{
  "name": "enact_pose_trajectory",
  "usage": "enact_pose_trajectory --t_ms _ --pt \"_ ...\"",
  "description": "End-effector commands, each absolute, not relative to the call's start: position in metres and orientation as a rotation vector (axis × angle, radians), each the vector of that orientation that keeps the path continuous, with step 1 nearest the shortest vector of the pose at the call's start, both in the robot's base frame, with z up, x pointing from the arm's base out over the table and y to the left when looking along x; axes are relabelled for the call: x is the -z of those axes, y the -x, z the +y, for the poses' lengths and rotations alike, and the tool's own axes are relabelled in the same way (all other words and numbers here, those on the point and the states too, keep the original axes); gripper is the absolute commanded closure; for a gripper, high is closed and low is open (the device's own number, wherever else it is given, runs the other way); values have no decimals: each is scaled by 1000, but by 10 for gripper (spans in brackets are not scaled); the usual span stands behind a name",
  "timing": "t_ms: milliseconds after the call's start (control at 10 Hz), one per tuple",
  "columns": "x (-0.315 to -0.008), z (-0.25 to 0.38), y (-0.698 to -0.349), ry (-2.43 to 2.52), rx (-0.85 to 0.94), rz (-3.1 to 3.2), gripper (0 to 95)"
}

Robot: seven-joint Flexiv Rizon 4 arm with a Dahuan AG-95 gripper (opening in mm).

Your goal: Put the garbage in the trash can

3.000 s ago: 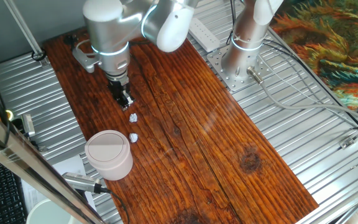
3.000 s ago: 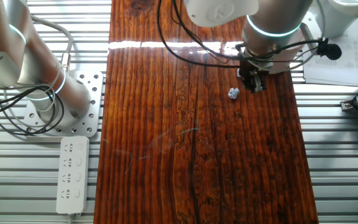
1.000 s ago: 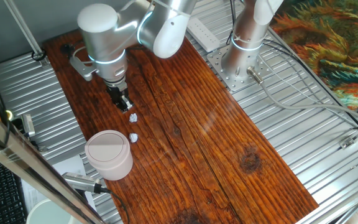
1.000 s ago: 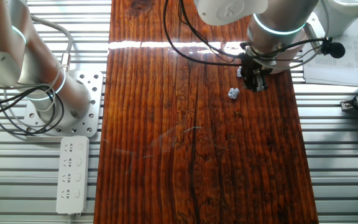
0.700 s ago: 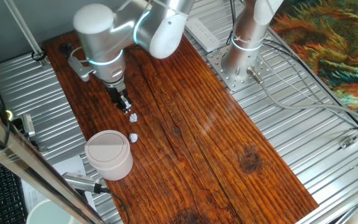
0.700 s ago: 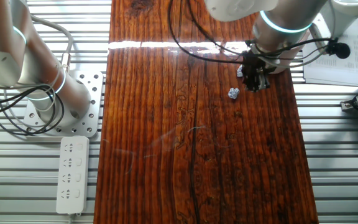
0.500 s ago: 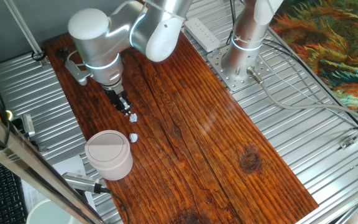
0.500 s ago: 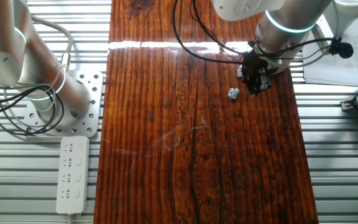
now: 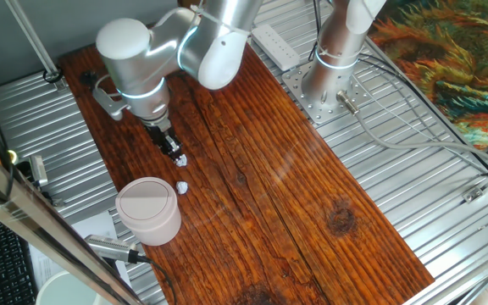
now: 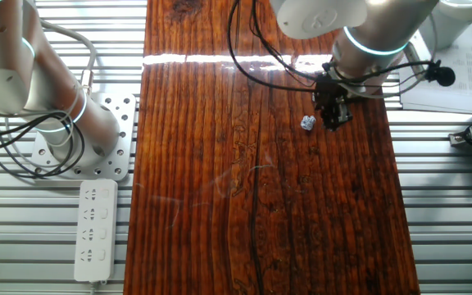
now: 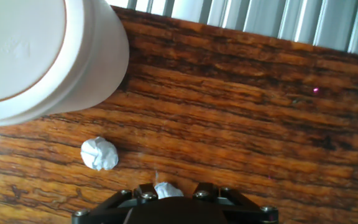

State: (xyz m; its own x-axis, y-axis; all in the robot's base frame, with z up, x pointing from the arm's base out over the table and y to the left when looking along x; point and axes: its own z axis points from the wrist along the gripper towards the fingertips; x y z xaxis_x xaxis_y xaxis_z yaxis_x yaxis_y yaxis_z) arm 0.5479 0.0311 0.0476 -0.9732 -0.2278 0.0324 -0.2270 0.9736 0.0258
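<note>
Two tiny white wads of garbage lie on the wooden table. One wad [image 9: 181, 159] [image 10: 307, 123] is at my gripper's tips. In the hand view this wad [image 11: 168, 190] sits between the two fingers, closer to the left one, with a gap to the right finger. The other wad [image 9: 182, 186] [image 11: 99, 154] lies free, closer to the trash can. The trash can [image 9: 148, 211] [image 11: 36, 56] is a pale pinkish-beige bin with a round lid, upright near the table's front left. My gripper [image 9: 174, 152] [image 10: 334, 116] [image 11: 174, 194] is open, low over the first wad.
A second arm's base [image 9: 329, 80] is bolted beside the table. A white power strip [image 10: 94, 229] lies on the metal surface next to it. A white round container [image 9: 58, 288] stands off the table's near corner. The table's edge and metal slats [image 11: 260, 18] run just beyond the trash can.
My gripper has shifted a little toward the near wad and the arm's upper joint has swung slightly. Both wads and the trash can have stayed in place.
</note>
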Motion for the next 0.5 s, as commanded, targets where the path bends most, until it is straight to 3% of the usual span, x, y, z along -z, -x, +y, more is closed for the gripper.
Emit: enact_pose_trajectory --t_ms 100,500 --pt "-46 30 -544 -365 27 -3090 570" --pt "-33 28 -537 -393 29 -3106 570"
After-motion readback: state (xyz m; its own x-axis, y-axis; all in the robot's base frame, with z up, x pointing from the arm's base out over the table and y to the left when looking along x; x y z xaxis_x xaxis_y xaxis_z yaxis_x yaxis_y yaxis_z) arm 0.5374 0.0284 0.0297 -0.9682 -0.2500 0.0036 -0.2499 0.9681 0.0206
